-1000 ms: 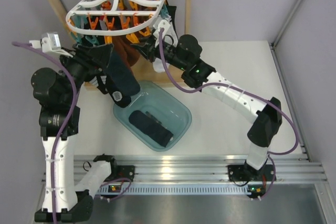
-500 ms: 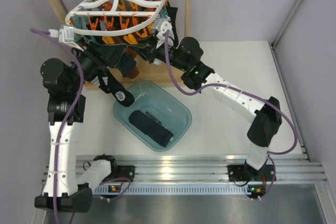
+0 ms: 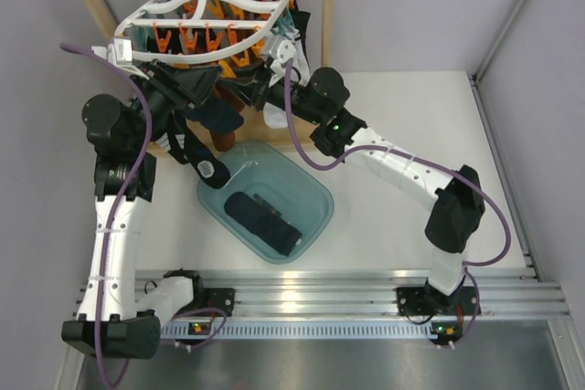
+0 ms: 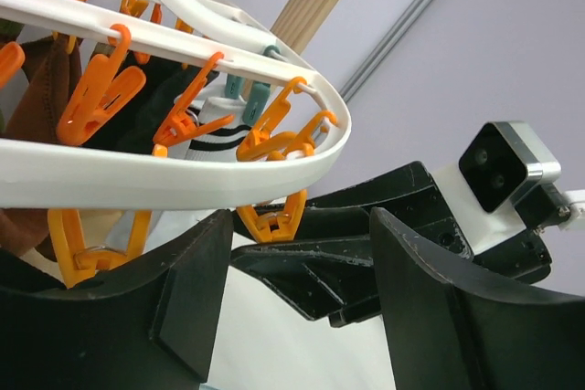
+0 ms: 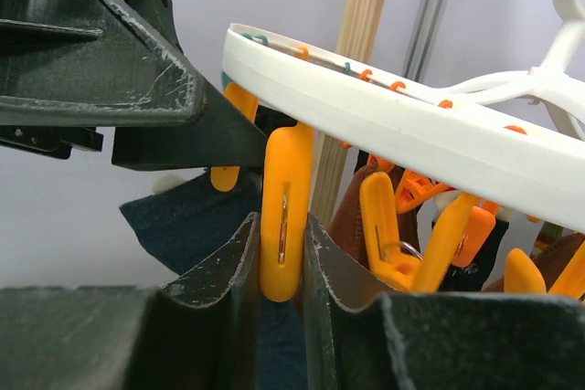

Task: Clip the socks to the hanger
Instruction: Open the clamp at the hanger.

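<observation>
Right gripper (image 5: 281,226) is closed on a hanging orange plastic clip (image 5: 281,184), and the left gripper (image 4: 302,216) beside it has its fingers (image 4: 192,299) apart, though whether it grips anything cannot be told. On the white desk (image 3: 366,237) stands a wooden rack frame (image 3: 326,6) carrying the white oval plastic lattice hanger (image 4: 183,178), tilted above both grippers and lined with orange and teal clips. Below sits a translucent teal plastic tub (image 3: 317,195) holding a rolled black sock (image 3: 263,223), and a navy knit sock (image 5: 178,216) hangs just behind the squeezed clip.
</observation>
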Robot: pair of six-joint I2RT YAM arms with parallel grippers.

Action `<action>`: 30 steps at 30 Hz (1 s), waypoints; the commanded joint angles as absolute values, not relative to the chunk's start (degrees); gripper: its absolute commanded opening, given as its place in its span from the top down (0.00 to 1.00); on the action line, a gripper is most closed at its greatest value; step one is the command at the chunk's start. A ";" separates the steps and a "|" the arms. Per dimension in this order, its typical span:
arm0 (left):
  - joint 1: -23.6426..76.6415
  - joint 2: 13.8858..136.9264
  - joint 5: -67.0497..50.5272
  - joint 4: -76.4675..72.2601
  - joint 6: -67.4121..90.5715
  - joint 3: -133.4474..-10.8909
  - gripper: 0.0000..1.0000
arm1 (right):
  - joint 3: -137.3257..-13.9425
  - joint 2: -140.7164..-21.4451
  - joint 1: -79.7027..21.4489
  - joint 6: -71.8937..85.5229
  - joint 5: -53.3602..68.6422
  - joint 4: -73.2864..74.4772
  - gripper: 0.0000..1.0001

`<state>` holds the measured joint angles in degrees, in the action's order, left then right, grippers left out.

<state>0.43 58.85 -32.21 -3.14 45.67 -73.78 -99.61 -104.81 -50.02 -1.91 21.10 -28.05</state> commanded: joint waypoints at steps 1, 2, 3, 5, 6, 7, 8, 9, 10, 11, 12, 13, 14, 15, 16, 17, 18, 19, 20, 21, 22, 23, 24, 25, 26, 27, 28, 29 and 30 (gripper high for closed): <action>0.44 60.03 -31.03 -10.01 46.84 -72.95 0.34 | -100.46 -104.32 -52.38 -2.02 26.28 -34.19 1.00; 0.44 60.20 -30.24 -10.19 46.67 -72.78 0.34 | -100.46 -104.33 -52.38 -1.76 26.28 -34.28 1.00; 0.44 60.38 -29.71 -10.28 46.76 -72.60 0.34 | -100.46 -104.41 -52.56 -1.76 26.28 -34.54 1.00; 0.35 60.38 -28.92 -11.16 45.88 -71.90 0.34 | -100.46 -104.41 -52.47 -1.50 26.37 -34.54 1.00; 0.35 60.64 -28.66 -11.25 45.70 -71.81 0.34 | -100.46 -104.50 -52.47 -1.49 26.37 -34.54 1.00; 0.44 60.73 -28.65 -11.16 45.36 -71.72 0.34 | -100.20 -104.41 -52.47 -1.49 26.28 -34.63 1.00; 0.44 60.82 -28.74 -11.16 45.26 -71.63 0.34 | -100.20 -104.41 -52.56 -1.41 26.19 -34.63 1.00; 0.35 60.91 -28.74 -11.34 45.35 -71.54 0.34 | -100.20 -104.33 -52.47 -1.32 26.37 -34.63 1.00; 0.44 61.08 -28.74 -11.51 45.09 -71.46 0.35 | -100.20 -104.33 -52.56 -1.32 26.37 -34.72 1.00; 0.44 61.17 -28.74 -11.69 45.09 -71.37 0.35 | -100.28 -104.41 -52.47 -1.14 26.45 -34.72 1.00; 0.35 61.35 -28.83 -12.04 45.17 -71.45 0.35 | -100.28 -104.41 -52.56 -1.14 26.46 -34.72 1.00; 0.44 61.52 -29.18 -12.56 45.52 -71.37 0.34 | -100.37 -104.50 -52.65 -1.23 26.46 -34.63 1.00; 0.44 61.61 -29.53 -13.00 45.61 -71.37 0.35 | -100.37 -104.41 -52.56 -1.14 26.37 -34.63 1.00; 0.61 62.05 -29.53 -13.36 45.62 -71.45 0.35 | -100.37 -104.50 -52.65 -1.23 26.37 -34.54 1.00; 0.79 62.14 -29.27 -13.45 45.62 -71.63 0.34 | -100.46 -104.59 -52.73 -1.40 26.28 -34.28 1.00; 1.05 62.31 -29.27 -13.53 45.62 -71.72 0.35 | -100.55 -104.59 -52.91 -2.02 26.19 -34.10 1.00; 1.23 62.66 -29.18 -13.71 45.53 -71.98 0.35 | -100.46 -104.68 -53.00 -2.28 26.10 -34.01 1.00; 1.32 62.75 -28.92 -13.71 45.61 -72.07 0.35 | -100.37 -104.68 -53.09 -2.63 25.84 -34.01 1.00; 1.32 62.93 -28.83 -13.80 45.62 -72.24 0.35 | -100.37 -104.76 -53.17 -2.64 25.75 -34.10 1.00; 1.41 63.19 -28.74 -13.80 45.62 -72.33 0.35 | -100.28 -104.68 -53.26 -2.81 25.84 -34.01 1.00; 1.49 63.28 -28.65 -13.71 45.88 -72.51 0.35 | -100.20 -104.76 -53.26 -2.90 25.84 -34.01 1.00; 1.58 63.37 -28.48 -13.71 45.97 -72.60 0.36 | -100.02 -104.68 -53.35 -3.34 25.67 -34.01 1.00; 1.67 63.72 -28.30 -13.71 45.97 -72.86 0.36 | -99.93 -104.68 -53.44 -3.51 25.58 -34.01 1.00; 1.67 63.81 -28.21 -13.71 46.05 -73.04 0.37 | -99.93 -104.68 -53.44 -3.60 25.49 -34.01 1.00; 1.76 63.98 -27.86 -13.80 46.23 -73.12 0.37 | -99.93 -104.68 -53.52 -3.78 25.49 -34.01 1.00; 1.76 64.25 -27.95 -13.71 46.32 -73.39 0.37 | -99.93 -104.68 -53.53 -3.87 25.40 -34.01 1.00; 1.84 64.34 -27.86 -13.71 46.75 -73.48 0.38 | -99.93 -104.68 -53.61 -4.13 25.31 -34.01 1.00; 1.85 64.60 -27.77 -13.80 47.11 -73.56 0.38 | -99.93 -104.76 -53.61 -4.22 25.31 -33.93 1.00; 1.85 64.86 -27.77 -14.06 47.54 -73.74 0.39 | -99.93 -104.85 -53.70 -4.39 25.23 -33.93 1.00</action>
